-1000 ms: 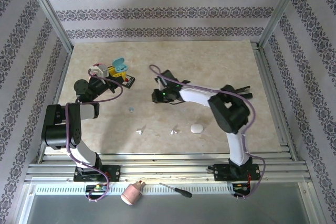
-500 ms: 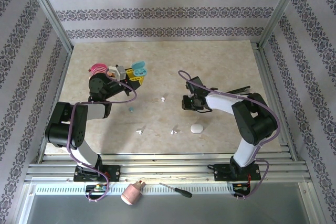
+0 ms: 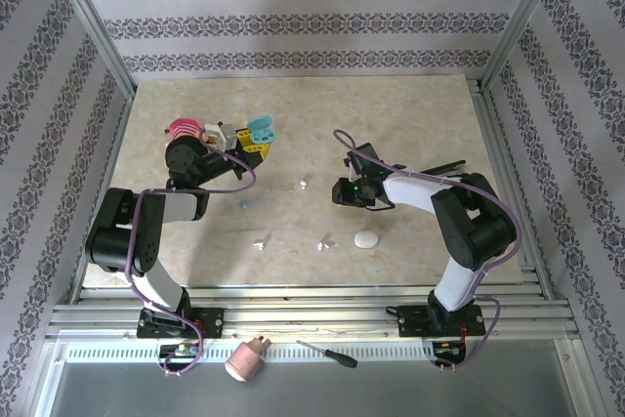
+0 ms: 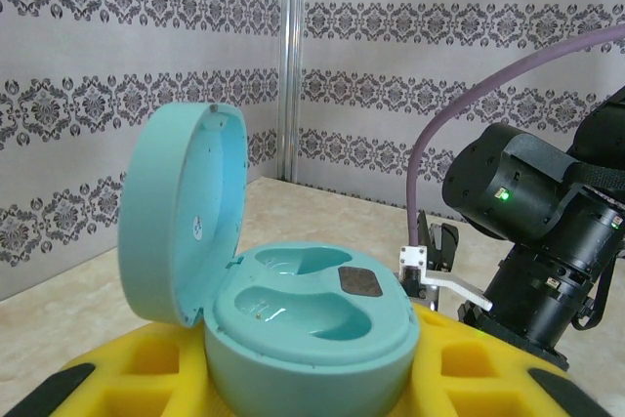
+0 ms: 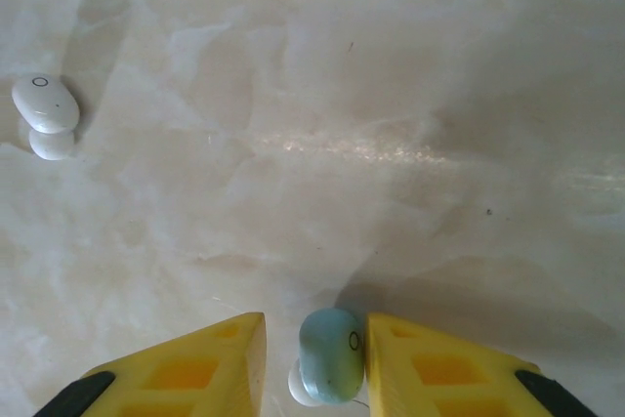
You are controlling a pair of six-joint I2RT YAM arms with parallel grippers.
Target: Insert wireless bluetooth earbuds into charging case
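Right gripper (image 5: 314,337) had loosened, narrow jaws flanking a pale blue-green earbud (image 5: 330,355). Left gripper (image 4: 308,363) still clamped the open teal case (image 4: 293,310).

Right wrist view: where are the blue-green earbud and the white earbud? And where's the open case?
blue-green earbud (image 5: 330,354), right wrist view, rounded back.
white earbud (image 5: 44,103), right wrist view, glossy top.
open charging case (image 4: 312,351), left wrist view, base's front wall.

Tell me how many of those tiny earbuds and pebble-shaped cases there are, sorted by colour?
White earbuds: 3
Blue-green earbuds: 2
White case, closed: 1
Blue-green case, lid open: 1
Total: 7
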